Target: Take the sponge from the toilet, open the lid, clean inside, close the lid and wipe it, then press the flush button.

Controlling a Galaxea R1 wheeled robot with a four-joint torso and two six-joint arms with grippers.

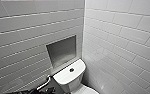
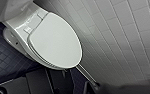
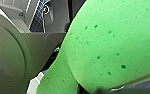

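Note:
The green sponge (image 3: 111,45) looms large and close in the right wrist view, speckled with darker dots, and my right gripper is shut on it. The white oval lid (image 2: 56,42) lies closed on the toilet in the left wrist view, with the tank (image 2: 18,10) behind its hinges. In the head view the flush button (image 1: 71,70) is a small dark disc in the middle of the white tank cover (image 1: 66,76). A sliver of the lid (image 1: 89,91) shows at the picture's bottom edge. My left gripper is open and holds nothing.
White tiled walls close in on the toilet from the left and right. A recessed grey niche (image 1: 62,51) sits in the wall above the tank. Dark blue floor tiles (image 2: 1,57) surround the toilet base. A dark part of my left arm (image 1: 44,86) pokes in beside the tank.

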